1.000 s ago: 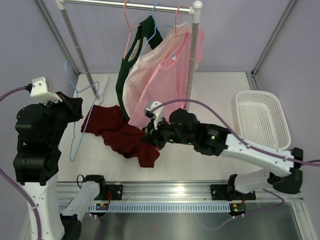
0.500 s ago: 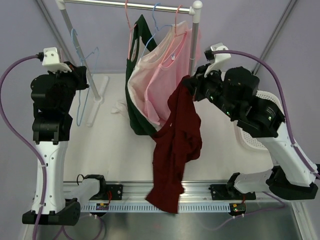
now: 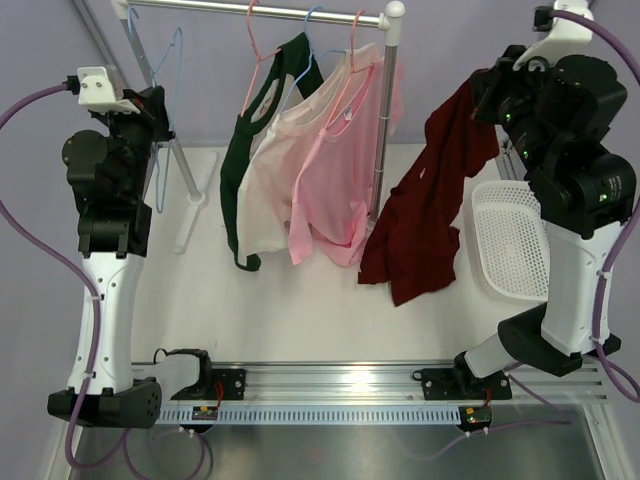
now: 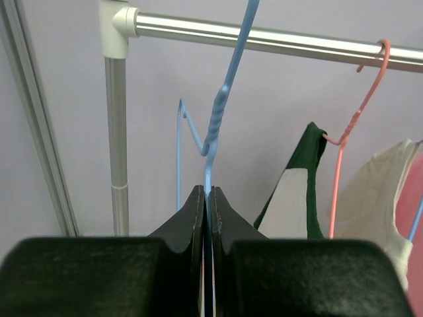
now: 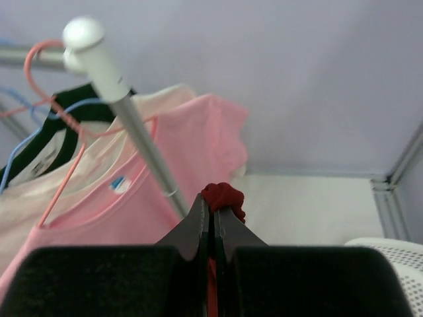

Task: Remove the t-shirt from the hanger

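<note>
Top external view shows us the separation done, as far as we can judge: the dark red cotton t-shirt (image 3: 425, 215) hangs free of the bare light blue wire hanger (image 3: 165, 95), and the two are well apart. The t-shirt dangles from the right gripper (image 5: 211, 201), raised high over the far right corner of the white counter (image 3: 200, 300). Its jaws are pinched tight on a bunched fold of the fabric, which pokes out just above the tips. The cloth drapes down between the clothes rack's right post (image 3: 380, 130) and the white plastic mesh basket (image 3: 520, 250); we cannot tell whether its hem touches the counter. The left gripper (image 4: 206, 195), near the far left corner, is clamped on the hanger's wire just below the twisted neck. Its hook rises to the silver metal rail (image 4: 277, 41), but we cannot tell whether it rests on it. What remains, we think, is setting the t-shirt down, perhaps in the basket.
</note>
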Robot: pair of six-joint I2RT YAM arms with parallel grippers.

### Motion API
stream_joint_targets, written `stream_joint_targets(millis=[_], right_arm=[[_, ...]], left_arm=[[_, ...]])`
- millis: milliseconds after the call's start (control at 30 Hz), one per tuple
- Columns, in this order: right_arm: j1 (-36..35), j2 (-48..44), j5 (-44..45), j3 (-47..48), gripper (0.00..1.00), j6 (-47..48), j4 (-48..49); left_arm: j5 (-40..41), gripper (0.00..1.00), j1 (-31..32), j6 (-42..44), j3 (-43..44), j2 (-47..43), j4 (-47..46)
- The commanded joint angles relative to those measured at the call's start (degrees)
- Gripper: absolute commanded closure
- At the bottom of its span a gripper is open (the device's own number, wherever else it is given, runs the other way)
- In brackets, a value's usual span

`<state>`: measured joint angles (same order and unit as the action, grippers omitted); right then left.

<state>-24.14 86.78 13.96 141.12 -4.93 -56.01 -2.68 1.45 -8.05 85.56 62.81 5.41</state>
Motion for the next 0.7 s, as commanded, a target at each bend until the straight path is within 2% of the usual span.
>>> stream_joint_targets(millis=[0, 133, 333, 433, 467, 600, 667], right_arm=[[4.5, 2.8, 2.4, 5.8, 1.0, 4.6, -0.2], [10.0, 3.7, 4.6, 5.3, 1.0, 6.6, 4.8], [12.3, 5.4, 5.8, 12.0, 1.0, 11.4, 12.7], [12.3, 3.3, 10.7, 7.0, 1.0, 17.3, 23.9], [12.4, 3.5, 15.2, 6.4, 1.0, 21.7, 28.5], [16.5, 7.6, 17.9, 14.9, 1.0, 25.1, 29.0], [17.4, 7.3, 17.6, 14.2, 1.0, 26.7, 31.6]], left_arm=[[1.2, 1.0, -0.1, 1.0, 2.6, 4.2, -8.3], [1.4, 1.0, -0.1, -0.1, 1.5, 7.5, -13.7], [2.5, 1.0, -0.1, 0.4, 5.1, 13.4, -15.5], [4.9, 1.0, -0.1, 0.7, 6.3, 15.2, -17.1], [5.1, 1.0, -0.1, 0.8, 6.9, 15.8, -17.2], [5.7, 1.0, -0.1, 0.5, 9.3, 18.2, -18.2], [5.6, 1.0, -0.1, 0.5, 9.4, 18.6, -19.2]])
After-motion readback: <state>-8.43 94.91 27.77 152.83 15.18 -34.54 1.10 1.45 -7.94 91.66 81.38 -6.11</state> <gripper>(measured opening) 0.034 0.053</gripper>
